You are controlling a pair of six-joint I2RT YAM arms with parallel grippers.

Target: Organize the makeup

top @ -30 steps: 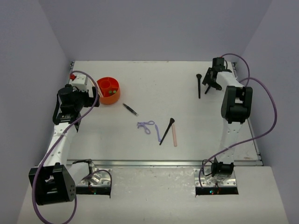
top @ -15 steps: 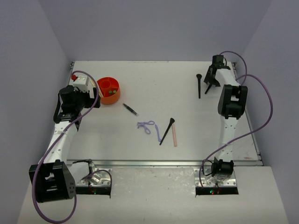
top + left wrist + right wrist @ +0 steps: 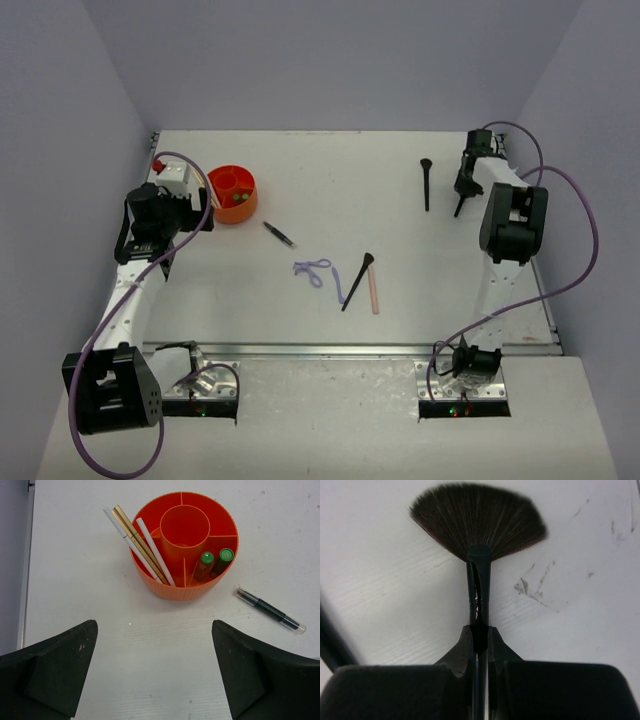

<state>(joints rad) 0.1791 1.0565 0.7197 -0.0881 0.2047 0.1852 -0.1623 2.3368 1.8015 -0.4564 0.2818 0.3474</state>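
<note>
My right gripper (image 3: 479,635) is shut on the handle of a black fan brush (image 3: 477,525), its bristles spread just above the white table; in the top view this gripper (image 3: 463,192) is at the far right. A second black brush (image 3: 426,184) lies to its left. At mid-table lie a third black brush (image 3: 357,281), a pink stick (image 3: 374,294), a lilac looped tool (image 3: 313,270) and a dark pencil (image 3: 279,234). My left gripper (image 3: 154,625) is open and empty, just short of the orange tub (image 3: 150,582), which holds pale sticks (image 3: 140,545) and two green tubes (image 3: 215,562).
The orange tub (image 3: 225,211) stands at the far left of the table, with the dark pencil (image 3: 270,610) just to its right. Grey walls close in the table on the left, back and right. The right arm's purple cable (image 3: 590,240) loops out over the table's right edge.
My right gripper has shut on the fan brush's handle and shifted a little to the right and nearer. The left arm has stayed put.
</note>
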